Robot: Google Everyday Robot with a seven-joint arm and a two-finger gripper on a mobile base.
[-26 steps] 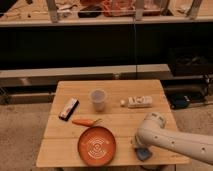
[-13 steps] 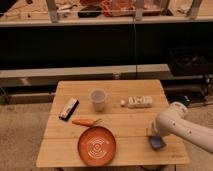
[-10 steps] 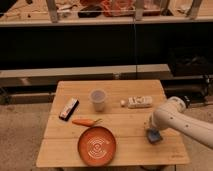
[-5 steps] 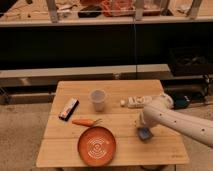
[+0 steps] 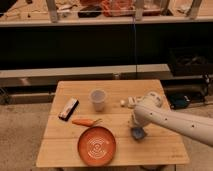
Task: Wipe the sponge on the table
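The blue sponge (image 5: 138, 132) is just above the light wooden table (image 5: 65, 148), right of the orange plate (image 5: 96, 146). The gripper (image 5: 136, 127) comes in from the right on a white arm (image 5: 175, 121) and holds the sponge from above. Only the sponge's lower edge shows under the gripper; the rest is covered.
On the table also stand a clear cup (image 5: 98, 100), an orange carrot (image 5: 84, 121), a black-and-white bar (image 5: 68, 108) at the left and a white remote-like object (image 5: 128, 102) behind the arm. A grey bench (image 5: 60, 75) runs behind the table.
The gripper and the sponge under it have moved back over the table top, away from the camera, and risen a little.
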